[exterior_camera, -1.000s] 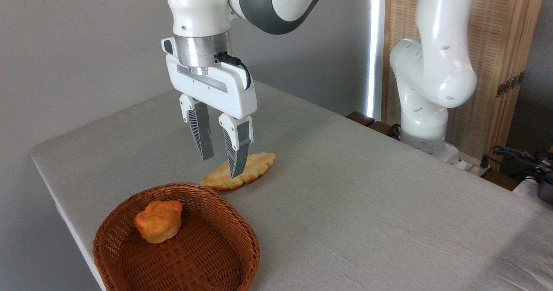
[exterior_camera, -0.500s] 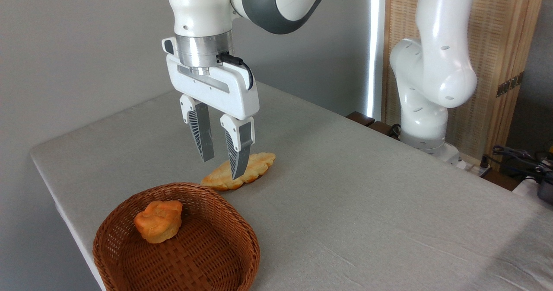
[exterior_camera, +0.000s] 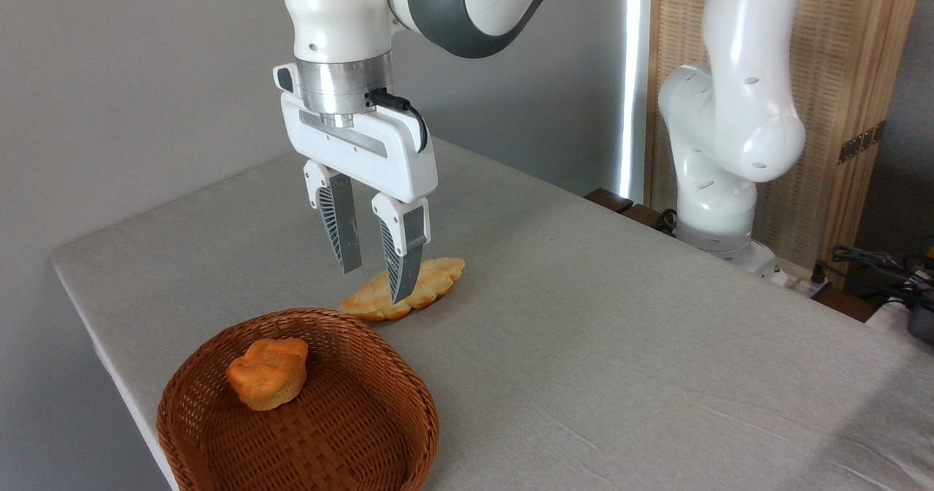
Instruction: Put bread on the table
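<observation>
Orange-golden bread [exterior_camera: 267, 382] is sitting inside the basket [exterior_camera: 408, 396]; the gripper [exterior_camera: 372, 283], hanging behind the basket, fully open, empty, should be descending centred.

Setting reads as robotics lab corner, staged for tabletop trials. My base [exterior_camera: 719, 236] bolted beside table [exterior_camera: 584, 330] draped in plain grey cloth. Bare grey wall [exterior_camera: 131, 75] behind, no decor. Slatted wooden screen [exterior_camera: 854, 75] partitions off space at right. Loose cables and plugs [exterior_camera: 875, 265] bundled at far right edge. Props only: wicker basket [exterior_camera: 219, 432], toy-like bread pieces.
</observation>
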